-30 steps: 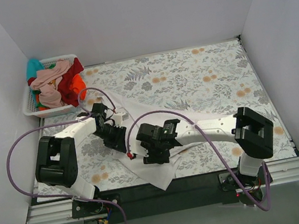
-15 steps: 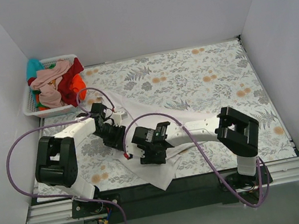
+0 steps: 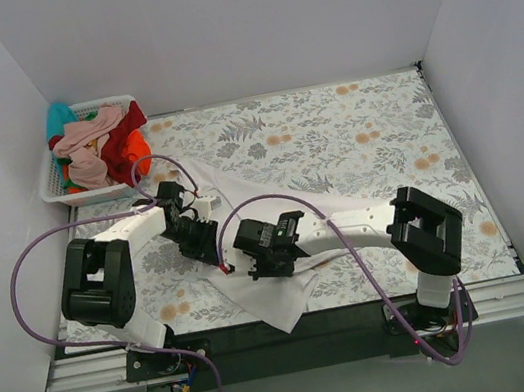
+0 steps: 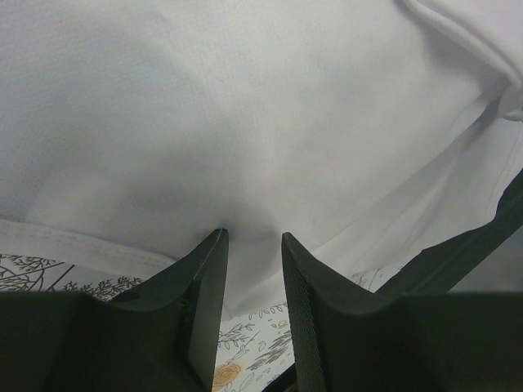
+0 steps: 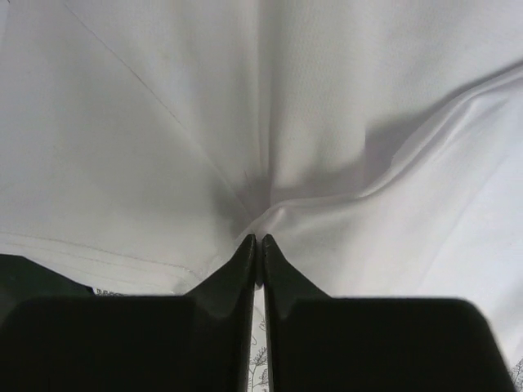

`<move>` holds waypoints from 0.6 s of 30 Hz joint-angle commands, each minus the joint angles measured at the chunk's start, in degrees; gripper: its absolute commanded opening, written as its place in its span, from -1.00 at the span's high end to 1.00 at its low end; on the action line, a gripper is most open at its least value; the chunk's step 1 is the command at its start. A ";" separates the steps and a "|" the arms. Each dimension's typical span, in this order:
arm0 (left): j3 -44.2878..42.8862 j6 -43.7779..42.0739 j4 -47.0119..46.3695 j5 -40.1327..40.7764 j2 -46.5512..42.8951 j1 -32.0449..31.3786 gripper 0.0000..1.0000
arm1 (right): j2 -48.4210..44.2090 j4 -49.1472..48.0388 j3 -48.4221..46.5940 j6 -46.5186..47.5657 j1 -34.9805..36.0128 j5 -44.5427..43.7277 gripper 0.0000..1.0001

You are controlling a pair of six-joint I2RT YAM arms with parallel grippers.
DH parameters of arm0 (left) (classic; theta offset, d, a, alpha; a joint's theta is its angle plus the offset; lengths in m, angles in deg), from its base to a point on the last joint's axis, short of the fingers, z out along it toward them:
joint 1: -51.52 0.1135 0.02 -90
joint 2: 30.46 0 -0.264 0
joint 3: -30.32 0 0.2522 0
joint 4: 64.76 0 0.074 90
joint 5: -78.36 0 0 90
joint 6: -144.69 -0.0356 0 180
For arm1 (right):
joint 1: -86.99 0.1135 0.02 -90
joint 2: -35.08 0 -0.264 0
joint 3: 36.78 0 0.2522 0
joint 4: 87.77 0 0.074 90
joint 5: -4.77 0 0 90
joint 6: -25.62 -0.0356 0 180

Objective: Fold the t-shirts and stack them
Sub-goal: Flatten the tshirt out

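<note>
The large white t-shirt (image 3: 279, 302) lies crumpled across the near middle of the floral table, one corner hanging toward the front edge. My right gripper (image 3: 257, 268) is shut on a fold of the white t-shirt (image 5: 327, 122), with the cloth bunched at its fingertips (image 5: 245, 249). Right beside it, my left gripper (image 3: 216, 259) is open, its fingers (image 4: 214, 253) apart at the shirt's hem (image 4: 98, 249); patterned table shows between them. Pink (image 3: 89, 135), dark red (image 3: 122, 152), orange (image 3: 138, 145) and teal (image 3: 57, 118) shirts are heaped in the basket.
The white lattice basket (image 3: 52, 188) stands at the back left corner against the wall. Purple cables loop from both arms over the near left and near right of the table. White walls close in the table on three sides.
The right arm's elbow swung left and then partly back, while its gripper stayed on the shirt. The left gripper stayed essentially still.
</note>
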 commanded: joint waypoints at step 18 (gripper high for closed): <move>-29.09 1.92 0.93 1.28 -0.83 9.98 0.12 | -16.94 5.89 -0.35 6.39 -21.32 4.45 0.97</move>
